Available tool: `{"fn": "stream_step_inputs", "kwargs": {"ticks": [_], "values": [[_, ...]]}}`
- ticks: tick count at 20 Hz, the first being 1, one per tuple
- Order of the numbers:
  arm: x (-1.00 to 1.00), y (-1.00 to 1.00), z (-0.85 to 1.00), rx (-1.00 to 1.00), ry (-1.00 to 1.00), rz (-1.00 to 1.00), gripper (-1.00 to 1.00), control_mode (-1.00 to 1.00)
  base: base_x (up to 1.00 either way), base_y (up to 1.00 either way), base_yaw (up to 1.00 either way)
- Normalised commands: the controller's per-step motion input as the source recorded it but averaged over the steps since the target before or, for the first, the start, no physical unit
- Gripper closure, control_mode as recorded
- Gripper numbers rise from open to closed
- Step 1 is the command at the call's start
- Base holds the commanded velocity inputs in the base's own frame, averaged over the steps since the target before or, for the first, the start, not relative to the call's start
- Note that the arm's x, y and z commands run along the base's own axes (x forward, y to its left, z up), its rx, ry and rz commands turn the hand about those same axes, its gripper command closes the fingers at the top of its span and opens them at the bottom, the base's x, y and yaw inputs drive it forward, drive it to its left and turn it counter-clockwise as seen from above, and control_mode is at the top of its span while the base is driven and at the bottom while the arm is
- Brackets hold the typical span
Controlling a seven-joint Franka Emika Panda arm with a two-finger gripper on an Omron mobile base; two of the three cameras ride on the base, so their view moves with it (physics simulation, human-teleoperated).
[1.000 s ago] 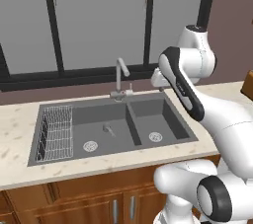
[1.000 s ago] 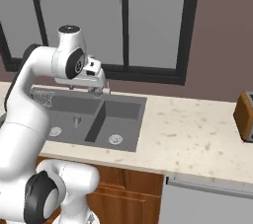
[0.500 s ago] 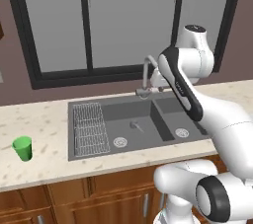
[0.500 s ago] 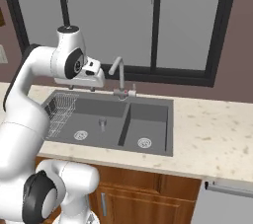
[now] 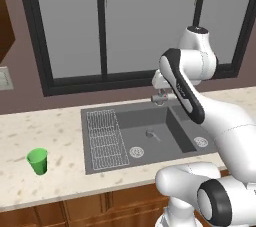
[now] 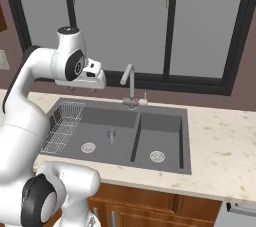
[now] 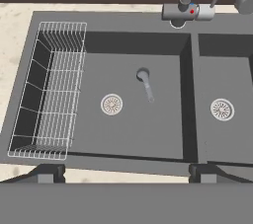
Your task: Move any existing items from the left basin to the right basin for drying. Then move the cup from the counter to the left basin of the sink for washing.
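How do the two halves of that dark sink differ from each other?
The left basin is the wider one; the right basin is narrower and closer to square. A white wire rack sits along the left basin's outer side, while the right basin has none. A small grey ladle or spoon lies on the left basin's floor; the right basin's floor holds nothing but its drain. Both are dark grey, each with a round silver drain.

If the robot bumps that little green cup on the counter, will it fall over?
Probably, yes. The green cup looks small and thin, so it is likely light and easy to tip. It narrows toward the bottom, so its footing is small. If knocked over on the counter, its round tapered side would likely roll in a curve.
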Motion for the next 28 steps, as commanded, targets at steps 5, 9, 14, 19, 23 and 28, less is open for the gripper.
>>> {"fn": "stream_step_inputs", "kwargs": {"ticks": [5,9,14,19,23,28], "values": [[0.00,0.00,0.00,0.00,0.00,0.00,-1.00,1.00,0.61,0.33,0.00],[0.00,0.00,0.00,0.00,0.00,0.00,-1.00,1.00,0.39,0.37,0.00],[0.00,0.00,0.00,0.00,0.00,0.00,-1.00,1.00,0.13,0.16,0.00],[0.00,0.00,0.00,0.00,0.00,0.00,-1.00,1.00,0.00,0.00,0.00],[0.00,0.00,0.00,0.00,0.00,0.00,-1.00,1.00,0.00,0.00,0.00],[-0.05,0.09,-0.02,-0.01,0.00,0.00,-1.00,-1.00,0.00,0.00,0.00]]}}
